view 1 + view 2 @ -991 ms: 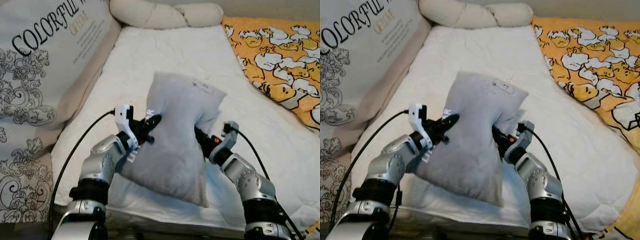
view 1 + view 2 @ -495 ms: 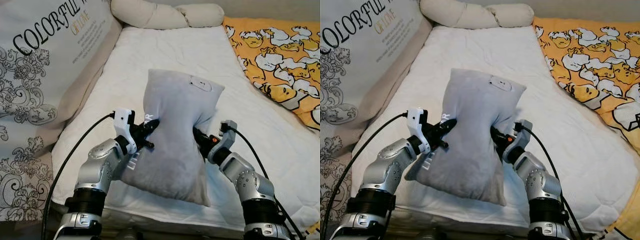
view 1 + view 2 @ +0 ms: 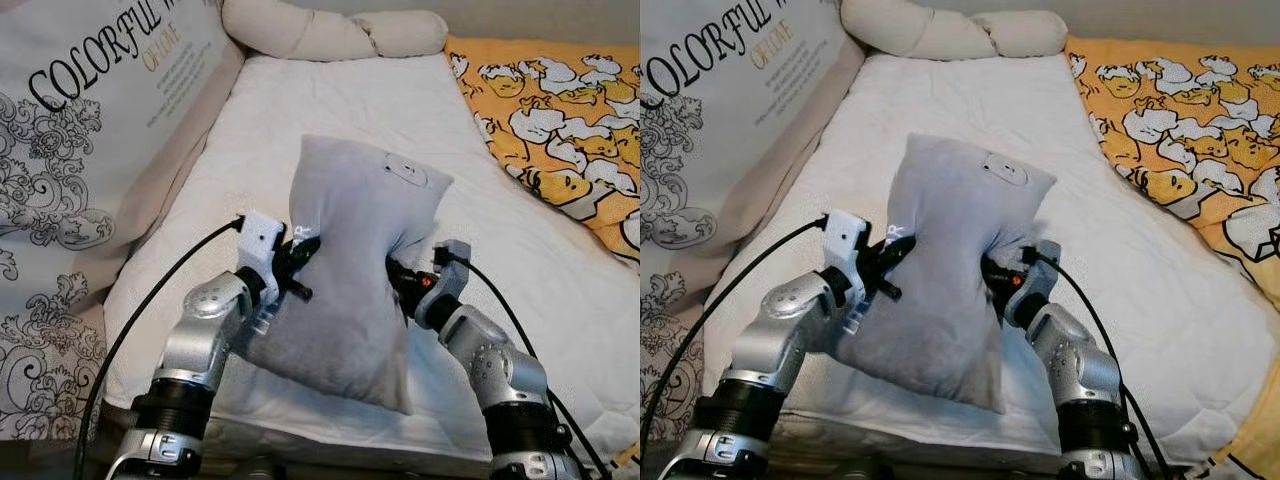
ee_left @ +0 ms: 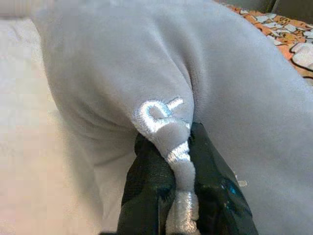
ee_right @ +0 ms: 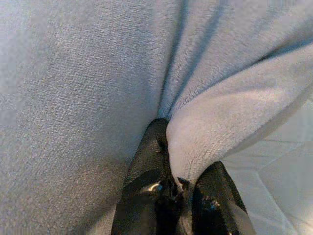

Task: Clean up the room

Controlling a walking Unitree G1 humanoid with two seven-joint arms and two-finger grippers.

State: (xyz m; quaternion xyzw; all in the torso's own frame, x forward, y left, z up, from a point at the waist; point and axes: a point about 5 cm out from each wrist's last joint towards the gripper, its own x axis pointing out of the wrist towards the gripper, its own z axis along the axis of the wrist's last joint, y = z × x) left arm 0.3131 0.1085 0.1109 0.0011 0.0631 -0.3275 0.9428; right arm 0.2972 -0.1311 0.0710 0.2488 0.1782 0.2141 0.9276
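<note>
A grey plush pillow (image 3: 355,260) with white stitched lettering hangs upright above the white mattress (image 3: 340,110), held from both sides. My left gripper (image 3: 298,262) is shut on a fold of its left edge; the wrist view shows the fabric (image 4: 178,152) pinched between the black fingers (image 4: 149,181). My right gripper (image 3: 398,280) is shut on a fold of the pillow's right edge (image 5: 215,132). The lower end of the pillow (image 3: 940,360) hangs near the bed's front edge.
A large patterned cushion (image 3: 90,130) printed "COLORFUL" leans along the left of the bed. A cream knotted pillow (image 3: 330,30) lies at the head. An orange duck-print blanket (image 3: 560,110) covers the right side. Black cables run from both wrists.
The pillow turned slightly to stand more upright. My left arm has moved inward toward the pillow; both grips remain unchanged.
</note>
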